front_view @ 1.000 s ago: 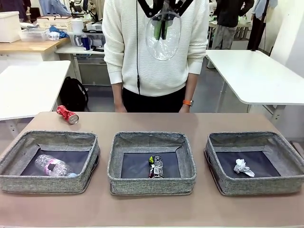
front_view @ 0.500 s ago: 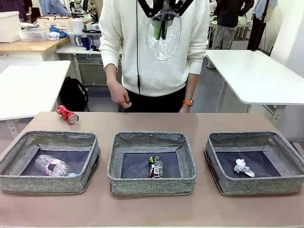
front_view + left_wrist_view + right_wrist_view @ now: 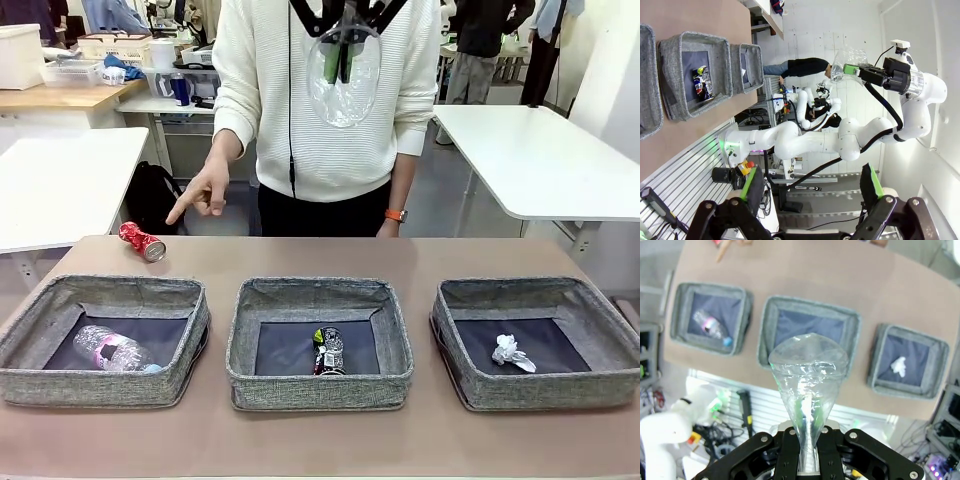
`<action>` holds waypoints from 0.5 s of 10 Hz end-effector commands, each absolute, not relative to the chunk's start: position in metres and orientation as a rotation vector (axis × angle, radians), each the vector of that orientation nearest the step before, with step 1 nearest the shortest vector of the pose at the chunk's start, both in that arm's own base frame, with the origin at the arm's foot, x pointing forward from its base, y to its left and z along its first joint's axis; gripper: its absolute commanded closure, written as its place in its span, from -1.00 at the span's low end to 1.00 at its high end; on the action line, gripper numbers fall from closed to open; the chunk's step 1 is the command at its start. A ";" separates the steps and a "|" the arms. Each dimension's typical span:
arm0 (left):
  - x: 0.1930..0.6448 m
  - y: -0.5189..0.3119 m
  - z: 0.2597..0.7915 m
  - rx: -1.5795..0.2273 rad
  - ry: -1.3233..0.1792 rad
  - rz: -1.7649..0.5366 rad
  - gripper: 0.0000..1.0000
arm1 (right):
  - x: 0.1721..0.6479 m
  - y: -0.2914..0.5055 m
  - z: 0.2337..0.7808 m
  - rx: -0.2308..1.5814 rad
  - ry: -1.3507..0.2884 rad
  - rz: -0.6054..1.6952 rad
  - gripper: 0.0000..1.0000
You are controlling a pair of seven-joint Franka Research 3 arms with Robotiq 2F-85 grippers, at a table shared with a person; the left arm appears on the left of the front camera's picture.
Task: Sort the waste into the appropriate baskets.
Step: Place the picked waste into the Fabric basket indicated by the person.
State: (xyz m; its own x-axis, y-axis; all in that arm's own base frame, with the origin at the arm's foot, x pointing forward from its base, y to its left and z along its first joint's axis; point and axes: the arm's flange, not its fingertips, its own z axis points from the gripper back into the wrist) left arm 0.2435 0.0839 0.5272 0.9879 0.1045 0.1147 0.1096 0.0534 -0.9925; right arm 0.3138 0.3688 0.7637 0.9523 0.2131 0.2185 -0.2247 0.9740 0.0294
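A: Up high over the middle of the table (image 3: 420,255), the right gripper (image 3: 338,62) has its jaws pinched on the narrow end of a crumpled clear plastic cup (image 3: 345,95), wide mouth hanging down.

B: And from its wrist camera the cup flares out above the three baskets. The left gripper (image 3: 810,200)?

A: Jaws spread wide, pointing off to the side of the table.

B: On to the baskets. The left basket (image 3: 100,385) holds a clear bottle (image 3: 115,350) lying flat, and the middle basket (image 3: 320,390) a dark can (image 3: 327,352).

A: The right basket (image 3: 540,395) has a white paper wad (image 3: 512,352). And look: a red can (image 3: 141,241) lies on its side on the bare table, beyond the left basket.

B: The person's hand (image 3: 200,193) is above it, index finger pointing down towards that can, not touching it.
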 end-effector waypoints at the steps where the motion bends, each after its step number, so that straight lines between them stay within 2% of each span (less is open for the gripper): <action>1: 0.243 0.081 0.533 -1.540 -0.171 -0.005 -1.00 | 0.312 0.367 0.763 0.056 -0.223 0.214 0.85; 5: 0.243 0.081 0.533 -1.540 -0.171 -0.005 -1.00 | 0.312 0.367 0.763 0.056 -0.223 0.214 0.85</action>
State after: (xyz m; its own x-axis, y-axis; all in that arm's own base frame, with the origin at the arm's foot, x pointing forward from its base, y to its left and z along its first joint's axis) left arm 0.2435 0.0839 0.5272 0.9879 0.1045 0.1147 0.1096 0.0534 -0.9925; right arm 0.3137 0.3688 0.7636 0.9523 0.2132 0.2185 -0.2248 0.9740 0.0294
